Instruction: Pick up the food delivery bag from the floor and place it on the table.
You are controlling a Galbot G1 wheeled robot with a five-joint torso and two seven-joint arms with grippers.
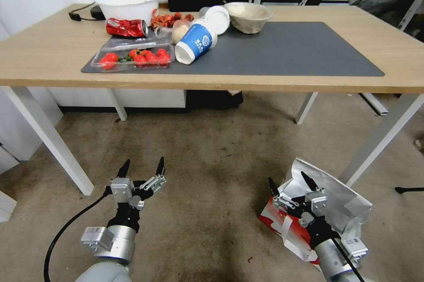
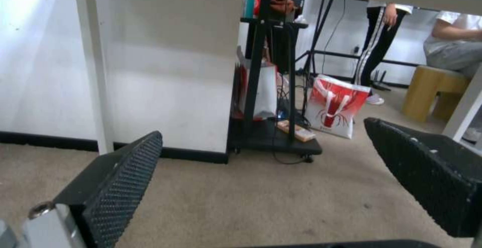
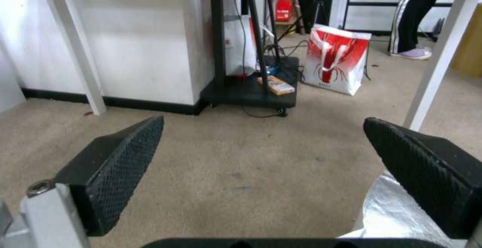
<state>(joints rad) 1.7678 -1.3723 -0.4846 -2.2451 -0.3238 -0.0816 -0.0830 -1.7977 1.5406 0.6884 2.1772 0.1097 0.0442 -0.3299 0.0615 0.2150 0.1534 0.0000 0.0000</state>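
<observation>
The food delivery bag (image 1: 346, 200) lies tipped on the floor (image 1: 212, 171) at the lower right, by a white table leg. Its silver foil lining faces up, and its red-and-white side (image 1: 277, 222) with a white strap faces me. My right gripper (image 1: 288, 179) is open, hovering just over the bag's near-left edge. In the right wrist view the foil (image 3: 397, 208) sits under one finger of the right gripper (image 3: 263, 120). My left gripper (image 1: 144, 161) is open over bare floor at the lower left, seen also in its wrist view (image 2: 263, 127). The table (image 1: 44, 54) stands ahead with a dark grey mat (image 1: 291, 52).
The mat's left half holds a tomato tray (image 1: 132, 59), a tipped blue cup (image 1: 194, 43), a crushed red can (image 1: 126, 28) and bowls (image 1: 248, 17). White table legs (image 1: 48, 140) flank the floor space. Beyond the table stand a black cart (image 3: 246, 86) and another red-and-white bag (image 3: 334, 61).
</observation>
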